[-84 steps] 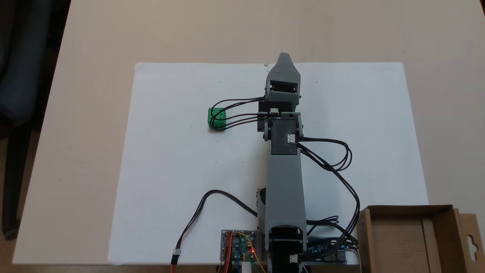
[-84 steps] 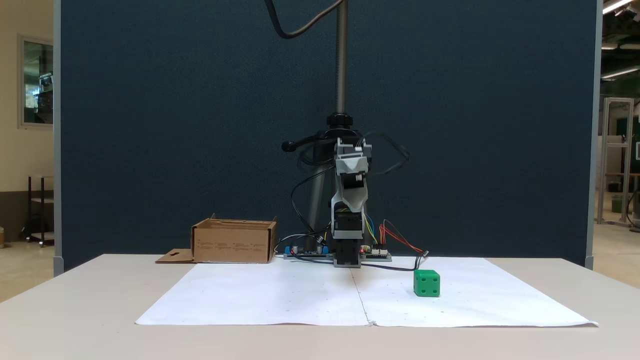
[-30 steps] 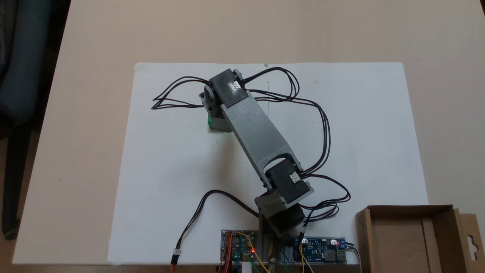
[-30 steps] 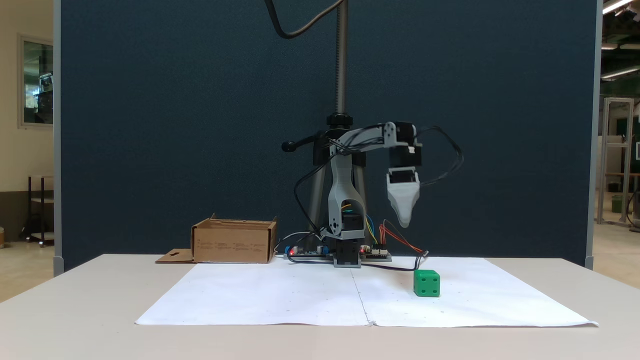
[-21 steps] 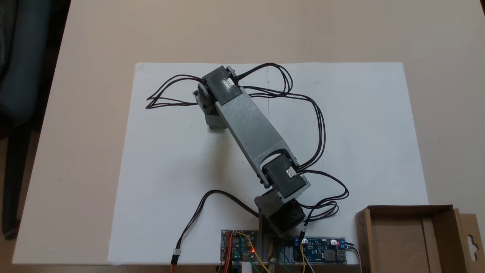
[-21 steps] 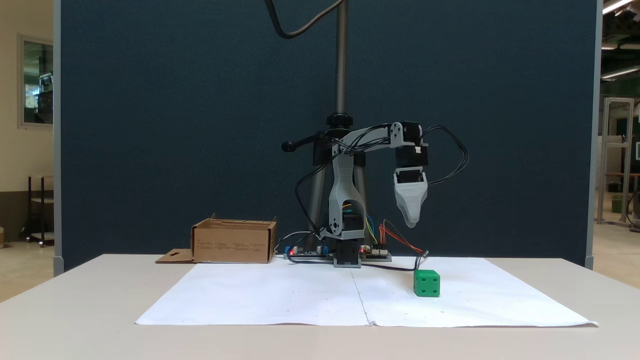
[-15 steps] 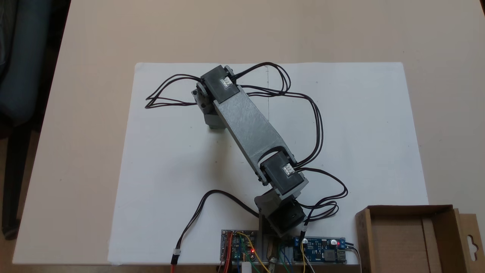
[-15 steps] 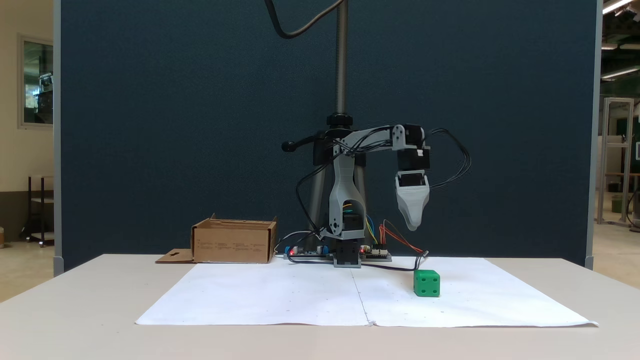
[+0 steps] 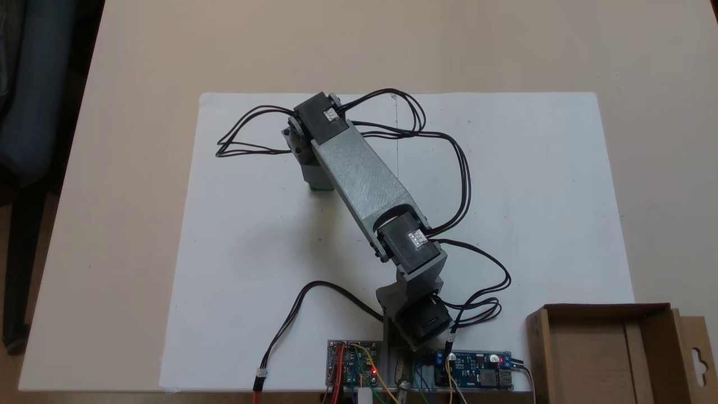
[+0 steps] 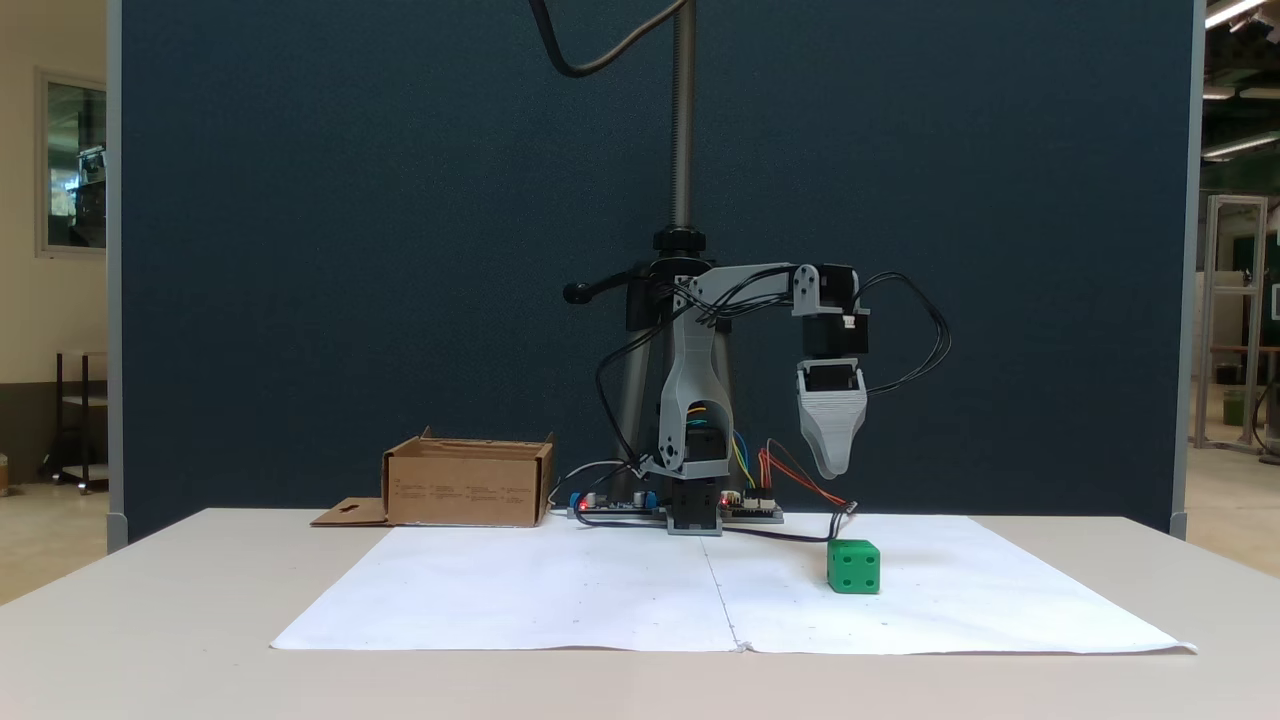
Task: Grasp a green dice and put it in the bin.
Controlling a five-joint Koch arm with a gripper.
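my gripper (image 10: 832,470) is hanging tip-down above the white paper sheet (image 10: 720,590), clear of the surface; in the front fixed view only a single tapered grey tip is showing, so i cannot tell whether my jaws are spread or pressed together, and nothing is showing between them. the green dice (image 10: 853,567) is sitting on the sheet just below my tip, toward 5 o'clock from it in that view, apart from me and untouched. in the fixed view from above, my wrist is covering nearly all of the dice (image 9: 321,188), leaving only a thin green sliver peeking out at the wrist's 6 o'clock edge. my grey forearm (image 9: 359,174) is stretching from the wrist toward 5 o'clock in that view, down to my base beside the circuit boards (image 9: 353,367) at the sheet's near edge, with black cables looping out on both sides. the bin (image 9: 606,353) is resting at the 4 o'clock corner of the view from above, well apart from the dice, open side up, its flap (image 9: 698,353) with the hang-hole lying flat on the table (image 9: 392,45).
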